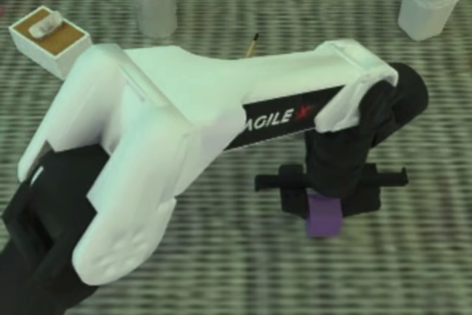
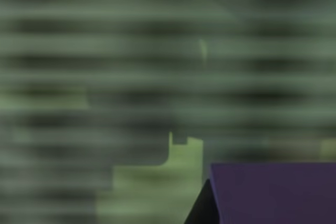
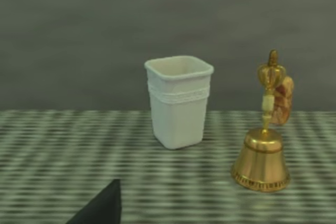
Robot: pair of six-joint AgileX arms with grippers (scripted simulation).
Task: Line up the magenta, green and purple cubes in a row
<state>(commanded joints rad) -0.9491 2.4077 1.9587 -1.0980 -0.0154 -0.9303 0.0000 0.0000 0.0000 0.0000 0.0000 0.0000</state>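
Purple cube (image 1: 324, 217): small, dark violet, matte, plain-faced; located right of the table's centre, its lower part showing below the left gripper (image 1: 322, 198). The left wrist view shows one flat violet face (image 2: 273, 192) close up. The gripper is closed onto it from above. Whether the cube touches the woven table (image 1: 221, 271) cannot be determined.

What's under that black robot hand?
A purple cube sticks out beneath the left hand, on the striped table. The hand covers the cube's upper part. The magenta and green cubes aren't visible anywhere.
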